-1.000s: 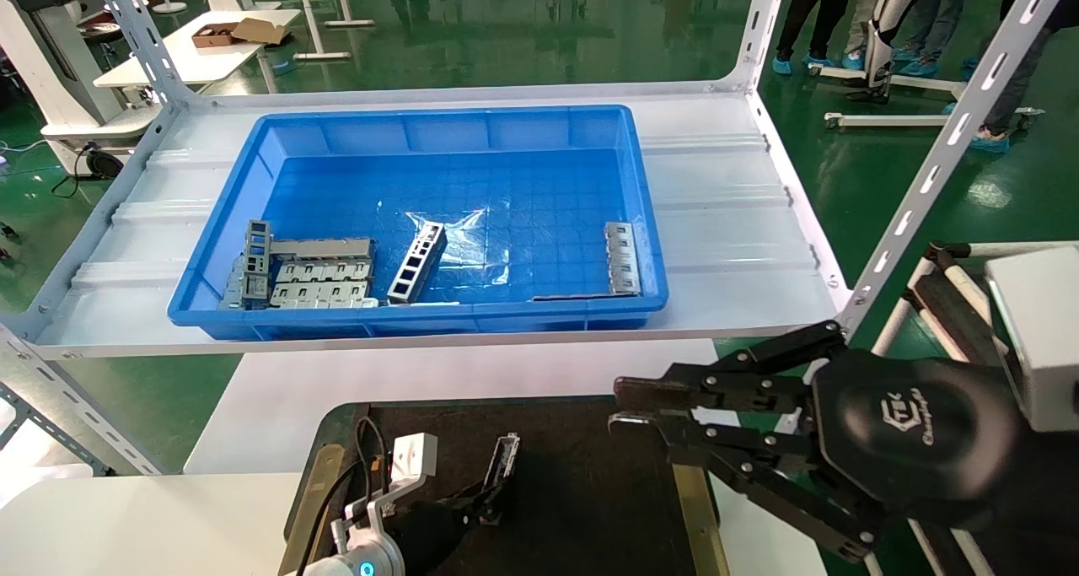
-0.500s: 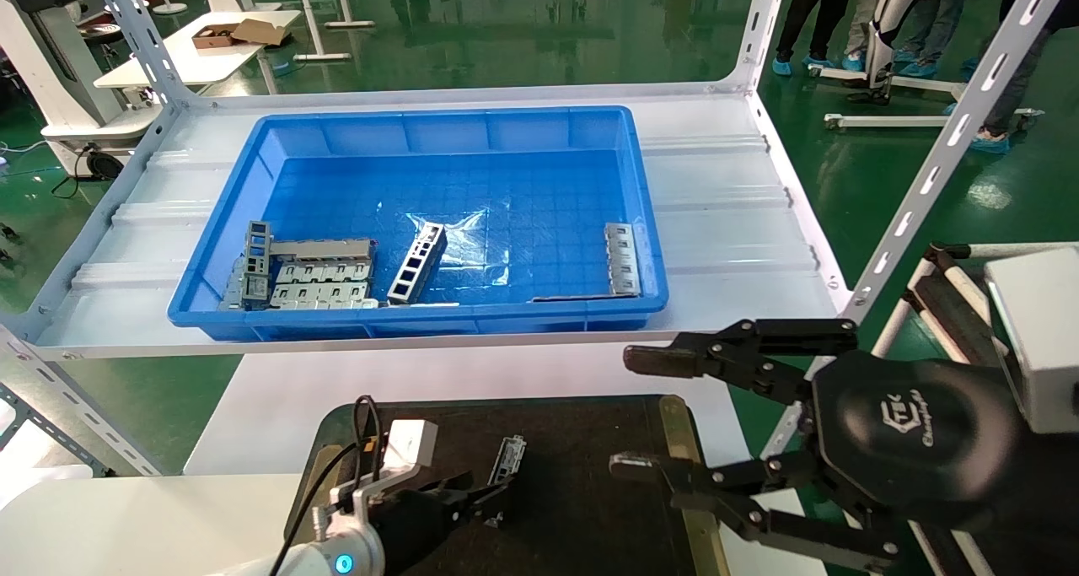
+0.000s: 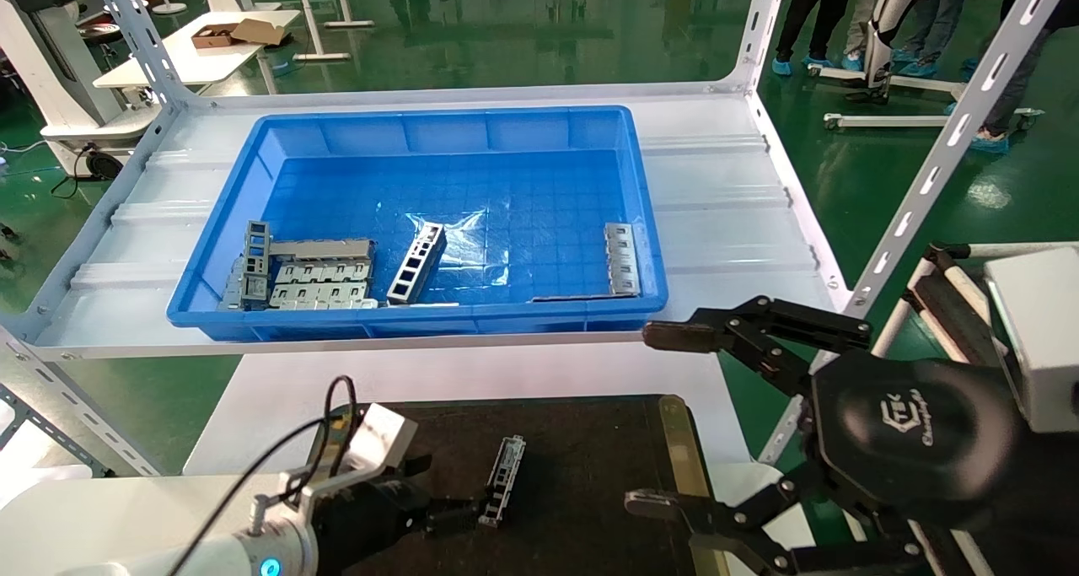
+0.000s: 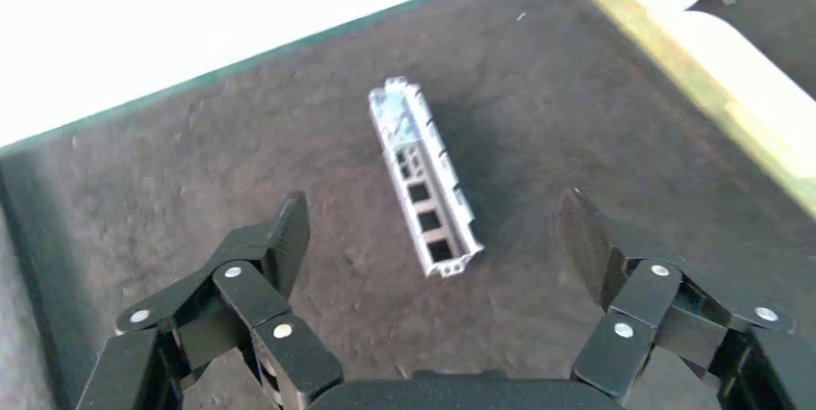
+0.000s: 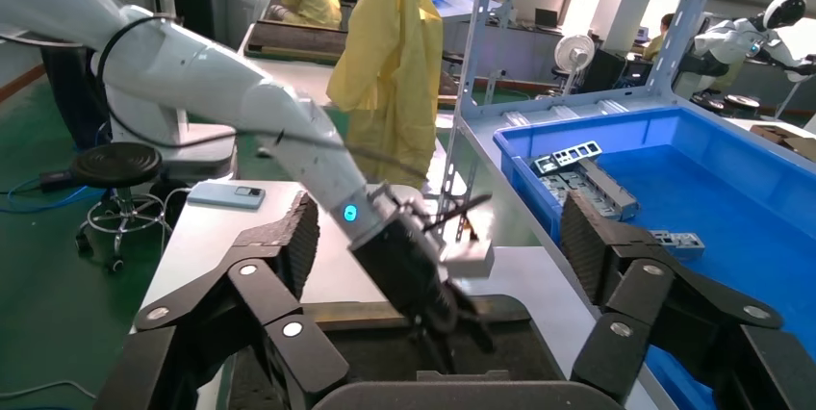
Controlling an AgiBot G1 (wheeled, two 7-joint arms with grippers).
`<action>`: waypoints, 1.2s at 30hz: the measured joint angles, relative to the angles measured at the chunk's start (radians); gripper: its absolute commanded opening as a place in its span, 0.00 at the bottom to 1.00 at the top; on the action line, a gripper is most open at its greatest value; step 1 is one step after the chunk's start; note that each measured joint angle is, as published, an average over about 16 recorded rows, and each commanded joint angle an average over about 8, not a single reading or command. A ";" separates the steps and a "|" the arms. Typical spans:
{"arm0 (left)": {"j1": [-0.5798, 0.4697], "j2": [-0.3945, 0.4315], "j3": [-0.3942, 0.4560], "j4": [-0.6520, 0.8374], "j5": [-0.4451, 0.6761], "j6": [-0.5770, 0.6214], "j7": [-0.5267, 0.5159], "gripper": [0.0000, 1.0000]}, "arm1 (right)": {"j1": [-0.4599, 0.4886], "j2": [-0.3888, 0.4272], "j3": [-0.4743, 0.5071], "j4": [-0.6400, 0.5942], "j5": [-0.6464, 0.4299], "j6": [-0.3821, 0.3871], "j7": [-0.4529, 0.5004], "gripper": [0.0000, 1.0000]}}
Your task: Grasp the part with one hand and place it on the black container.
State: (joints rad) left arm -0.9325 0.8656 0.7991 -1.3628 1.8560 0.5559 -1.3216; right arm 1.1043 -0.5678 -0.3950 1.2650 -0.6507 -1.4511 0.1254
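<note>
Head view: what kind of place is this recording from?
Probably a factory floor or robot test hall: glossy green floor, slotted metal shelving holding a blue bin of stamped metal parts, and people in shoe covers.

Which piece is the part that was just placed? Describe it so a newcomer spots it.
Find the black container, the flat dark tray with brass-coloured edge strips in front of the blue bin. The part lies alone on its surface, just ahead of the open left tool. It is a slim grey metal channel with dark hollows, the only piece outside the bin.
</note>
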 measured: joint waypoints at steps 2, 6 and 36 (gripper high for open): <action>-0.012 -0.022 -0.006 -0.001 -0.091 0.024 0.091 1.00 | 0.000 0.000 0.000 0.000 0.000 0.000 0.000 1.00; -0.026 -0.063 -0.035 0.001 -0.283 0.084 0.285 1.00 | 0.000 0.000 0.000 0.000 0.000 0.000 0.000 1.00; 0.010 -0.186 -0.313 0.030 -0.873 0.419 0.995 1.00 | 0.000 0.000 0.000 0.000 0.000 0.000 0.000 1.00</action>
State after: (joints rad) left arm -0.9225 0.6800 0.4862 -1.3328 0.9826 0.9747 -0.3265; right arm 1.1043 -0.5678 -0.3952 1.2650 -0.6505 -1.4510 0.1253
